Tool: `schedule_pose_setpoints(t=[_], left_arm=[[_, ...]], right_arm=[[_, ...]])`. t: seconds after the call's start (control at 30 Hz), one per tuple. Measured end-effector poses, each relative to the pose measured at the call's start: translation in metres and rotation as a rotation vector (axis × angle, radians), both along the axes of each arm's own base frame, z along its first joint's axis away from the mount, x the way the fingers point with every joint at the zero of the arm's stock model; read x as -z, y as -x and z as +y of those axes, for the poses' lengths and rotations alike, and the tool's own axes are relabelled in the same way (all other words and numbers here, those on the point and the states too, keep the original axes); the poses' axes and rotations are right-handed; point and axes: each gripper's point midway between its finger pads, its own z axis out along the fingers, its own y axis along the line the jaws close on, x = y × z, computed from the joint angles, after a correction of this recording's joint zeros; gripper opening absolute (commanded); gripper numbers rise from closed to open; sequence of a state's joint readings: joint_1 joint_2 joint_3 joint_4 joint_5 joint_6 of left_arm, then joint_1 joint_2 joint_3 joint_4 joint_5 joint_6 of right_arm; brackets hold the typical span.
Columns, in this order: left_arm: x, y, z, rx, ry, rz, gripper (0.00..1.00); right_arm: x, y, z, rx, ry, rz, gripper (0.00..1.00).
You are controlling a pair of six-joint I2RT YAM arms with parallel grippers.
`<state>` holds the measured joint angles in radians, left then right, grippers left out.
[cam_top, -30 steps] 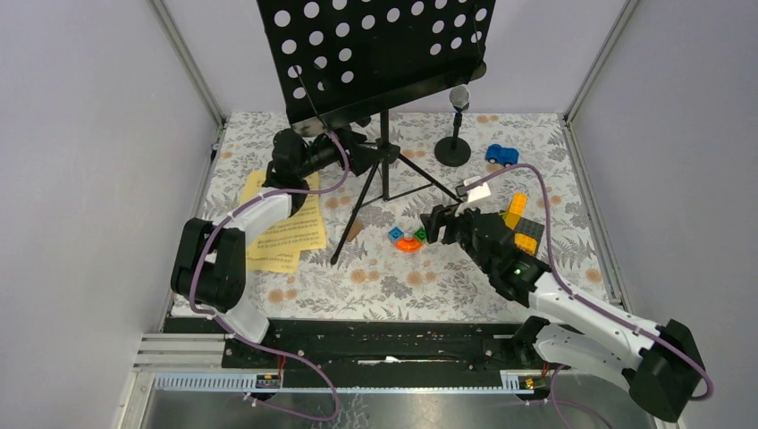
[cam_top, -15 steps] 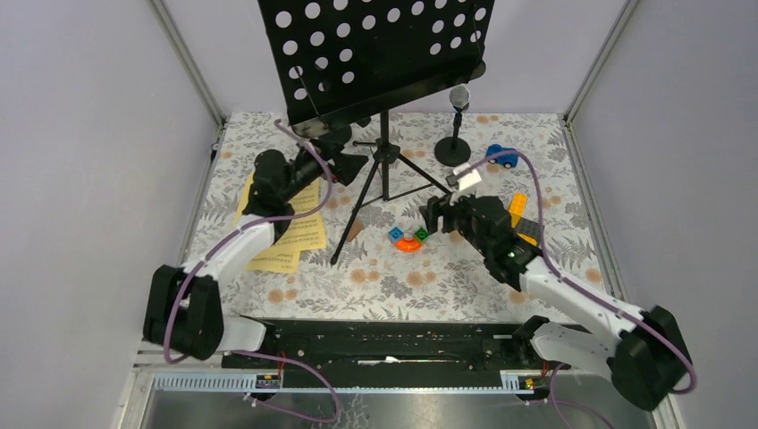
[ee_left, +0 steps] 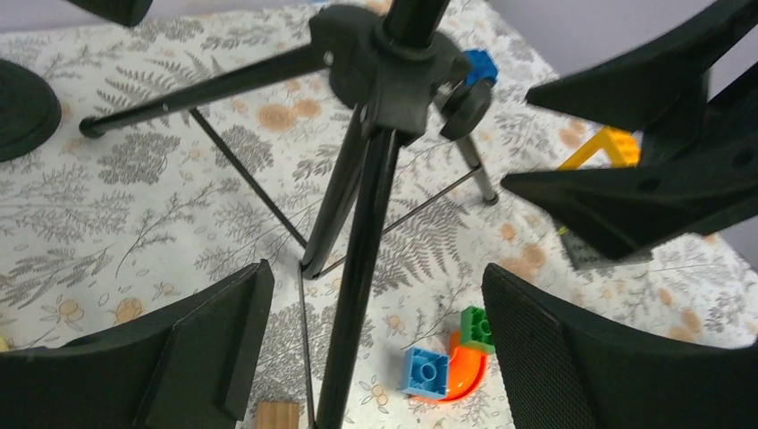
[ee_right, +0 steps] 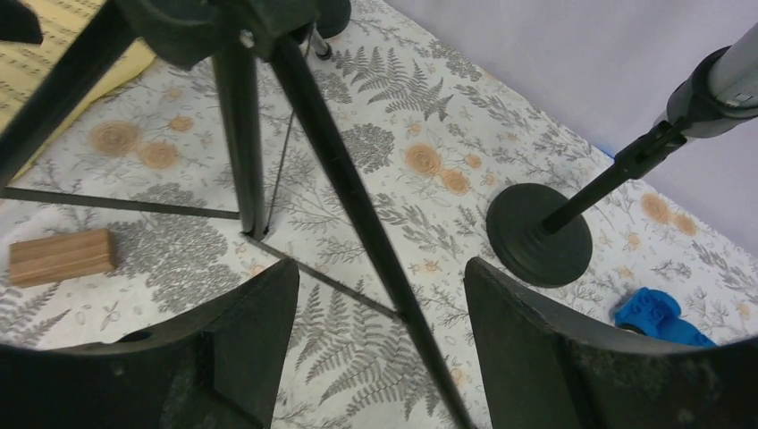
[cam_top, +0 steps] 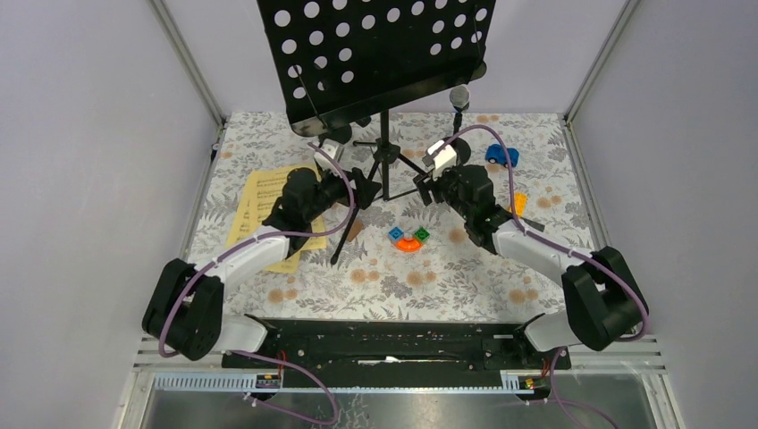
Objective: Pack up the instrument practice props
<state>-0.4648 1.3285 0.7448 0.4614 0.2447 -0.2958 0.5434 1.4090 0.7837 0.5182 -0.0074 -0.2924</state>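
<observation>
- Both arms have closed in on the tripod since the earlier frame. The left gripper (cam_top: 365, 186) has come nearer from under the desk, and the right gripper (cam_top: 424, 191) has travelled farther back, away from the orange curved block (cam_top: 408, 242).
- Music rack (cam_top: 402, 80): all black, standing upright at the far centre of the floral table (cam_top: 447, 277). It has a wide perforated desk with round holes, a lip along the lower edge, a thin centre post and three slim legs splayed from a hub.
- Left gripper: jaws stand wide apart. In the left wrist view the near-left leg (ee_left: 357, 286) runs between the fingers (ee_left: 210, 349) without touching either one.
- Right gripper: jaws also spread. In the right wrist view the right-hand leg (ee_right: 357, 206) passes between the fingers (ee_right: 536, 349), with no contact visible.
- Silver microphone (cam_top: 459, 96): upright in a black round-based mic holder (ee_right: 539, 234), at the far right of the rack and just beyond the right gripper.
- A second black round base (ee_left: 18, 107) sits to the far left of the tripod.
- Sheet-music pages (cam_top: 264, 210): yellow with printed staves, lying flat on the left side and partly under the left arm.
- Blue toy car (cam_top: 501, 154) sits at the far right, and a wooden block (ee_right: 61, 255) lies near the tripod legs.
</observation>
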Motion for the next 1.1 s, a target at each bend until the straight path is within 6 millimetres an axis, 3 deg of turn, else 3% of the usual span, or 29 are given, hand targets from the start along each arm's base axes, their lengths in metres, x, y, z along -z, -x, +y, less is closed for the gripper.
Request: schedule_pose_setpoints(t=[0.23, 0.37, 0.43, 0.63, 0.73, 0.8, 0.93, 1.1], left_arm=[[0.03, -0.002, -0.007, -0.009, -0.078, 0.036, 0.83], [0.04, -0.002, -0.009, -0.014, -0.109, 0.043, 0.73], [0.045, -0.004, -0.008, -0.026, -0.124, 0.048, 0.63], [0.065, -0.008, -0.003, -0.052, -0.176, 0.08, 0.36], [0.079, -0.006, -0.004, -0.043, -0.209, 0.103, 0.26], [0.086, -0.004, -0.007, -0.03, -0.227, 0.11, 0.16], [0.08, -0.006, -0.016, 0.005, -0.258, 0.048, 0.0], [0.076, -0.003, -0.025, 0.024, -0.261, 0.022, 0.0]], right_arm=[[0.0, -0.024, 0.004, -0.029, 0.003, -0.011, 0.71], [0.008, -0.028, 0.015, -0.078, 0.004, 0.007, 0.69], [0.016, -0.029, 0.019, -0.095, 0.007, 0.023, 0.65], [0.035, -0.04, 0.024, -0.09, 0.023, 0.052, 0.45], [0.041, -0.046, 0.021, -0.064, 0.033, 0.049, 0.22], [0.04, -0.048, 0.021, -0.07, 0.053, 0.029, 0.13], [0.036, -0.049, 0.022, -0.104, 0.109, -0.027, 0.04], [0.034, -0.037, 0.014, -0.079, 0.083, -0.074, 0.02]])
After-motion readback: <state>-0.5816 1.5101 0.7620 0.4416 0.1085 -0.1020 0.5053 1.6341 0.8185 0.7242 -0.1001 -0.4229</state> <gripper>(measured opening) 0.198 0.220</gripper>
